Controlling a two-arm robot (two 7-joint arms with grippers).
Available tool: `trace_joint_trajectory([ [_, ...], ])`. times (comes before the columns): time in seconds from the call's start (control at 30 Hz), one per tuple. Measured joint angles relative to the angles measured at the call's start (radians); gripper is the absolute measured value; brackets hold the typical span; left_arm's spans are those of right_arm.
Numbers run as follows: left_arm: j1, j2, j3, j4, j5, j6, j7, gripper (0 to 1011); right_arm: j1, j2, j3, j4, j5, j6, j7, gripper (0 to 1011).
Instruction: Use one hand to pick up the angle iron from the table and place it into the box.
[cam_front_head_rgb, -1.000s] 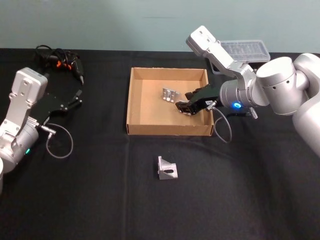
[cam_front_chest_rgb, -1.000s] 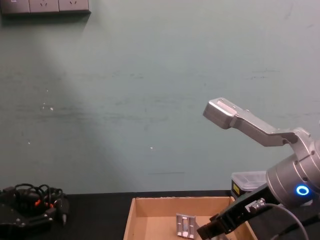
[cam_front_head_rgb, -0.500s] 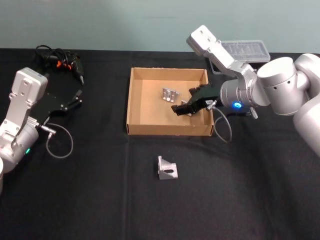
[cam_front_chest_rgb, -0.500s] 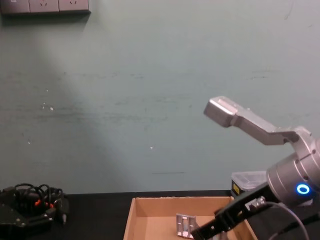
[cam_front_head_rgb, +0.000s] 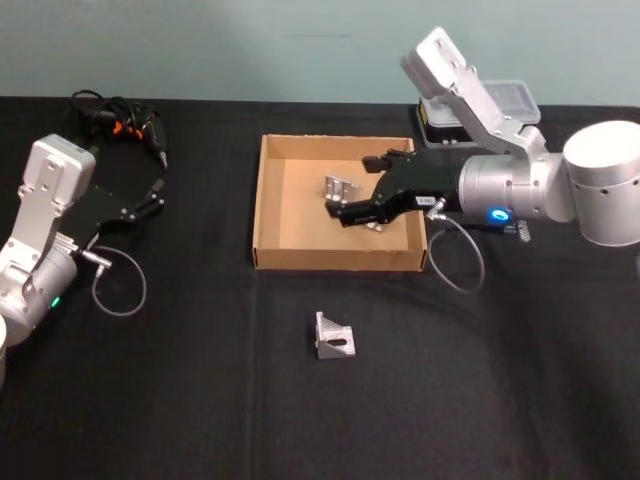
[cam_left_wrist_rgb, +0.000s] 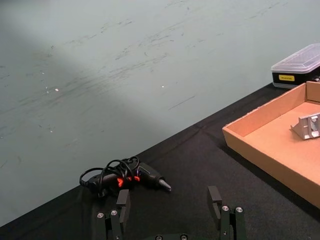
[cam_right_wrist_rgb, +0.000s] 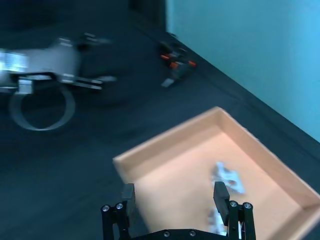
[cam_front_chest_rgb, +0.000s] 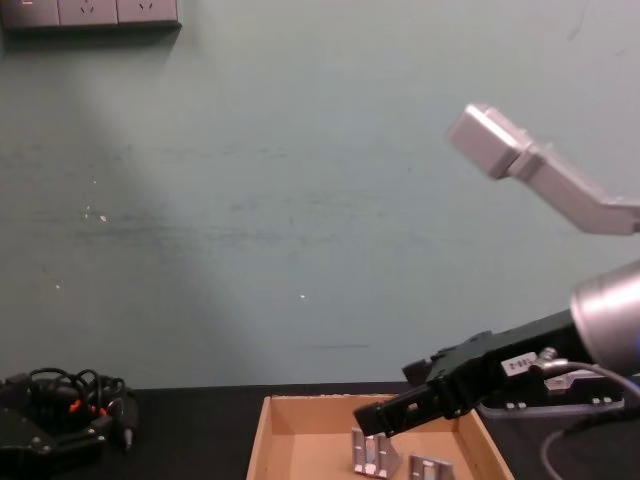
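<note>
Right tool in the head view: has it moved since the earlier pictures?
Yes. The right tool has shifted leftward over the box, away from the box's right wall and toward the angle iron lying inside.

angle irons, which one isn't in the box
The angle iron lying alone on the black table, nearer the robot than the cardboard box; the others sit inside the box.

Box cut off at chest view's lower edge, one angle iron partly behind right gripper.
</note>
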Motion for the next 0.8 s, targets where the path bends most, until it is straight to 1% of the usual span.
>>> trace_joint_trajectory([
  [0.07,0.0,0.0,0.0,0.0,0.0,0.0,0.0,1011,-0.023,0.032,0.0,-0.046,0.027,-0.024,0.043,1004],
  [0.17,0.0,0.0,0.0,0.0,0.0,0.0,0.0,1011,-0.046,0.063,-0.003,-0.087,0.049,-0.049,0.084,1004],
  [0.2,0.0,0.0,0.0,0.0,0.0,0.0,0.0,1011,-0.061,0.083,-0.009,-0.113,0.06,-0.065,0.109,1004],
  [0.33,0.0,0.0,0.0,0.0,0.0,0.0,0.0,1011,-0.094,0.122,-0.023,-0.161,0.075,-0.095,0.146,1004],
  [0.43,0.0,0.0,0.0,0.0,0.0,0.0,0.0,1011,-0.131,0.162,-0.041,-0.208,0.088,-0.132,0.176,1004],
  [0.5,0.0,0.0,0.0,0.0,0.0,0.0,0.0,1011,-0.141,0.176,-0.051,-0.221,0.088,-0.149,0.183,1004],
  [0.53,0.0,0.0,0.0,0.0,0.0,0.0,0.0,1011,-0.15,0.187,-0.062,-0.229,0.084,-0.165,0.187,1004],
  [0.63,0.0,0.0,0.0,0.0,0.0,0.0,0.0,1011,-0.156,0.199,-0.082,-0.23,0.073,-0.19,0.189,1004],
  [0.67,0.0,0.0,0.0,0.0,0.0,0.0,0.0,1011,-0.156,0.199,-0.082,-0.23,0.073,-0.19,0.189,1004],
  [0.8,0.0,0.0,0.0,0.0,0.0,0.0,0.0,1011,-0.142,0.198,-0.114,-0.197,0.058,-0.21,0.196,1004],
])
